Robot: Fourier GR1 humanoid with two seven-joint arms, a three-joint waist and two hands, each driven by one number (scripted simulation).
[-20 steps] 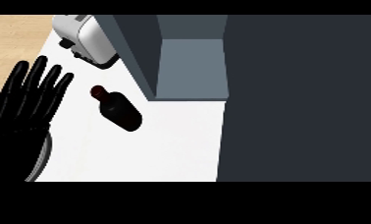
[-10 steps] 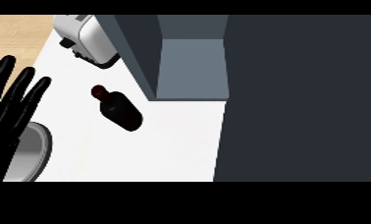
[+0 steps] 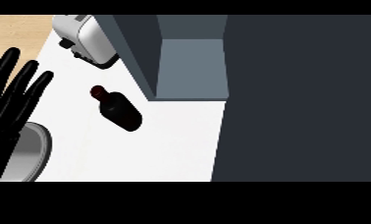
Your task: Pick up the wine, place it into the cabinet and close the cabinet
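Note:
A dark wine bottle [image 3: 119, 110] stands on the white counter, seen from above, its neck towards the upper left. To its right, the cabinet [image 3: 190, 66] shows a grey-blue inside, and its dark open door [image 3: 297, 100] fills the right of the view. My left hand [image 3: 18, 98] is at the left edge, open with fingers straight and pointing up, well left of the bottle and not touching it. My right hand does not show.
A silver toaster [image 3: 91, 39] stands at the upper left beside the cabinet. A grey round rim [image 3: 33, 152], perhaps a plate or pan, lies at the lower left under my forearm. A wooden surface [image 3: 25, 29] shows beyond the counter's far left.
My left hand slid left towards the edge and now shows a little less far in. The bottle and cabinet have not moved.

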